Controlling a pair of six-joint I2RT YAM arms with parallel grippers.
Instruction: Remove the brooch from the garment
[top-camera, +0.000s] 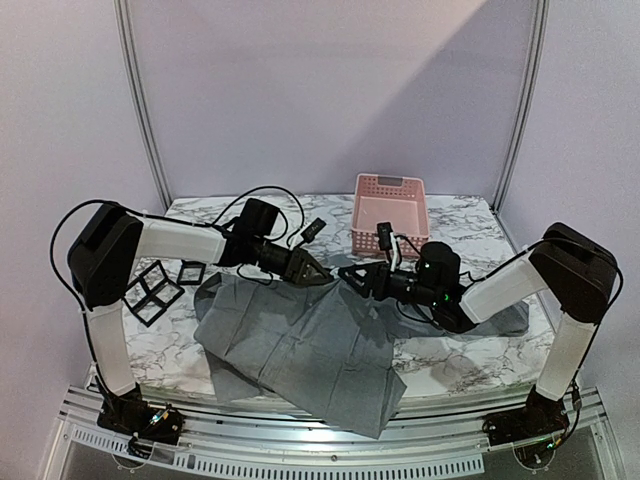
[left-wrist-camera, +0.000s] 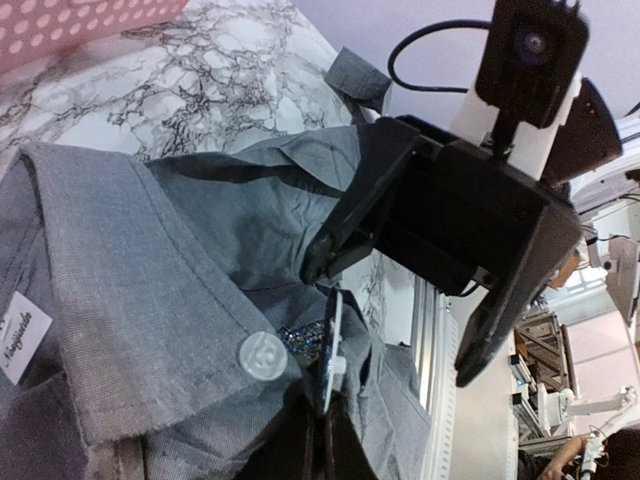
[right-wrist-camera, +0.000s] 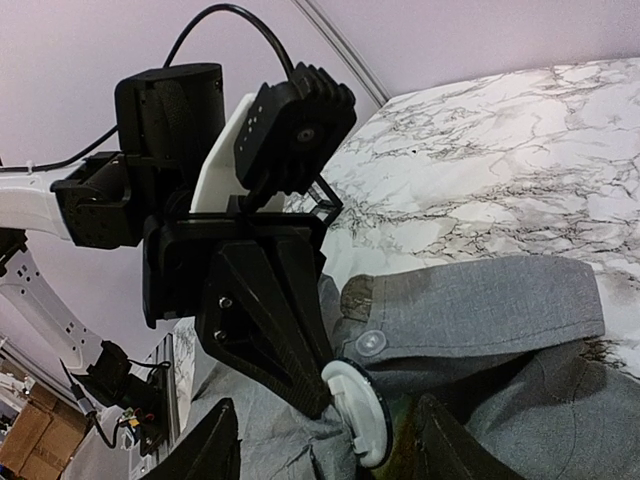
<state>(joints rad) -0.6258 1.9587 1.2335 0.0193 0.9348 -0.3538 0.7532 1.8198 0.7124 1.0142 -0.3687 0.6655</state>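
Over the soft grey garment (top-camera: 300, 340), left fingers (right-wrist-camera: 312, 393) pinch the round white brooch (right-wrist-camera: 357, 410); right fingers (top-camera: 352, 276) gape empty.

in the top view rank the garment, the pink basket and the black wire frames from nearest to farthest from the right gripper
From the right gripper:
1. garment, right at its fingertips and spreading toward the near edge.
2. pink basket, just behind it, on the far side.
3. black wire frames, well off to the left.
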